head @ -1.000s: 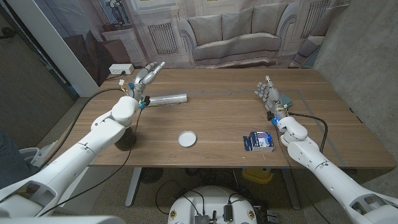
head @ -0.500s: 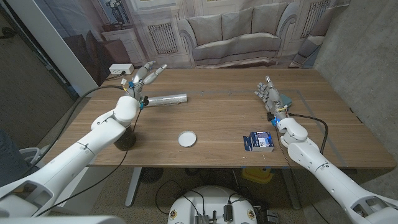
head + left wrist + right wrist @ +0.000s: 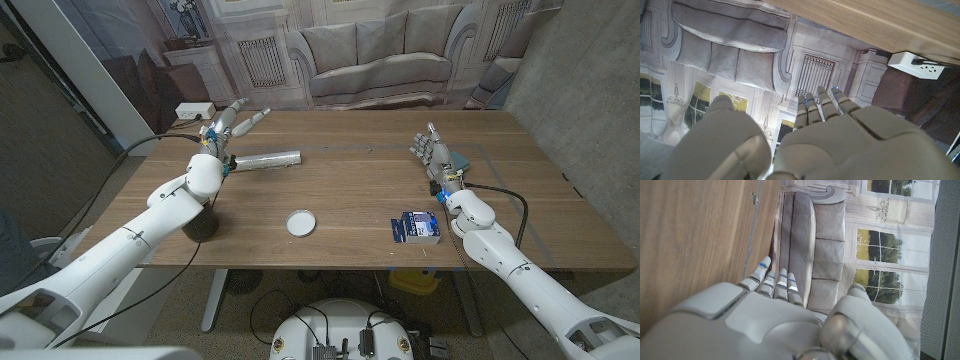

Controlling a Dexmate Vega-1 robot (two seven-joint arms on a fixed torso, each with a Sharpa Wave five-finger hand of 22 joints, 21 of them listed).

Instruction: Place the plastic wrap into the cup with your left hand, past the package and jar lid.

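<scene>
Wrap first: the plastic wrap (image 3: 268, 159) is a long, slim silvery roll lying on its side on the counter (image 3: 360, 180), toward the far left, just beside the left hand (image 3: 232, 124) and not touched by it. By its look I judge it light and fairly stiff along its length, with a smooth, slick skin that could roll away or slide out of a loose hold; a grip around the middle of the tube, fingers wrapping across its round body, seems the safest place to take it, since an end grip would let it swing. The left hand hangs above the counter's far left edge, its fingers (image 3: 818, 107) spread and nearly straight, holding nothing. The right hand (image 3: 432, 152) stands near the far right with its fingers level and apart, also holding nothing. The dark cup (image 3: 203, 222) sits near the front left, partly behind the left forearm, well apart from the roll. The white jar lid (image 3: 300, 222) lies near the counter's front middle, and the blue and white package (image 3: 416, 227) lies to its right, near the right forearm. The package carries print, but it is too small to read; no brand or label can be made out on the roll, the cup or the lid.
</scene>
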